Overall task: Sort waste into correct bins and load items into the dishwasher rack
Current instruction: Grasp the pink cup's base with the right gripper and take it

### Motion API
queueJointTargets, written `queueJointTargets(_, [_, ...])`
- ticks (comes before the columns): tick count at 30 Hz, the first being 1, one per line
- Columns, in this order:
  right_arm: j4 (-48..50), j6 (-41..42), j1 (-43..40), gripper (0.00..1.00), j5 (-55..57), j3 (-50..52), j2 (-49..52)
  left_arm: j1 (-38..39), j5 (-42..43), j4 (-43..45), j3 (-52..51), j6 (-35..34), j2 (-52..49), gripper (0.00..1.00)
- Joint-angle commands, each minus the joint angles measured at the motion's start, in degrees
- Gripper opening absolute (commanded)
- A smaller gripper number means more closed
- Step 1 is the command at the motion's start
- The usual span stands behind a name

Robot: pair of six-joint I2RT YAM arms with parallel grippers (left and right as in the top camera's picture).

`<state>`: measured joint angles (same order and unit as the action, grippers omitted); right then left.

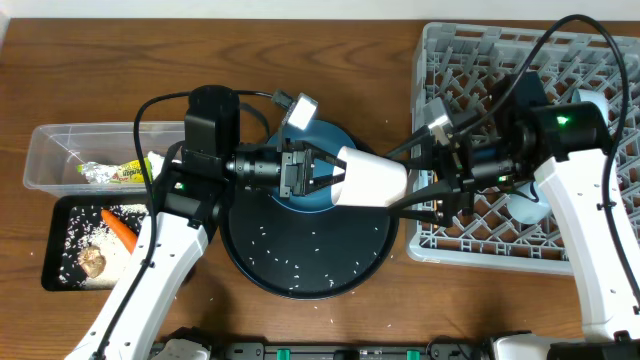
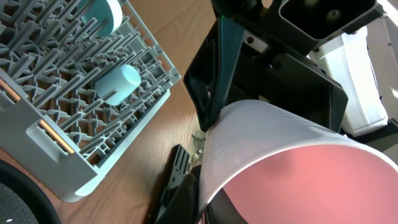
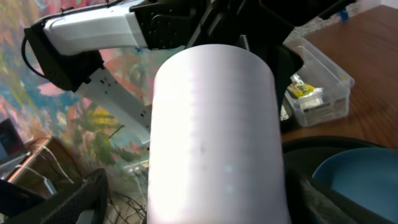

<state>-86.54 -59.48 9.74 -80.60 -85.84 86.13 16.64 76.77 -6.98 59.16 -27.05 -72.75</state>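
The pink cup [image 1: 368,180], white outside and pink inside [image 2: 292,168], hangs on its side above the round black tray. My left gripper [image 1: 322,172] is shut on its rim, one finger [image 2: 186,193] outside the wall. From the rack side, my right gripper [image 1: 400,187] stands open around the cup's base [image 3: 214,137], with a gap showing beside one finger [image 3: 87,199]. Under the cup lies the dark-blue plate [image 1: 292,200] [image 3: 360,177]. The grey dishwasher rack [image 1: 480,60] [image 2: 62,93] holds a light-blue cup [image 2: 118,84].
The clear tub [image 1: 50,150] at the left holds the snack wrapper [image 1: 125,172] and foil [image 1: 95,172]. The shallow black tray [image 1: 55,250] below it holds the carrot piece [image 1: 120,230], a brown lump [image 1: 92,260] and rice. Rice grains dot the round black tray [image 1: 300,265].
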Motion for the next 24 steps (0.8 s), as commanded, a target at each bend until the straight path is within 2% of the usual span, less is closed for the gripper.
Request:
queueJointTargets(1, [0.5, -1.01, 1.31, 0.81, -1.6, 0.46, 0.07, -0.2, 1.22, 0.5, 0.09, -0.04, 0.09, 0.06])
queueJointTargets(11, [0.79, -1.01, 2.58, 0.71, -0.61, 0.48, 2.32, -0.2, 1.25, 0.48, 0.09, -0.04, 0.11, 0.06])
queueJointTargets(17, [1.55, -0.98, 3.21, 0.69, 0.02, 0.48, 2.38, -0.2, 1.22, 0.5, 0.09, -0.04, 0.11, 0.06])
queueJointTargets(19, [1.57, -1.01, 3.21, 0.64, 0.02, 0.48, 2.38, -0.2, 1.25, 0.5, 0.09, -0.04, 0.11, 0.06])
queueJointTargets(24, [1.53, -0.96, 3.19, 0.45, 0.48, 0.48, 2.38, -0.2, 1.25, 0.48, 0.09, -0.09, 0.11, 0.06])
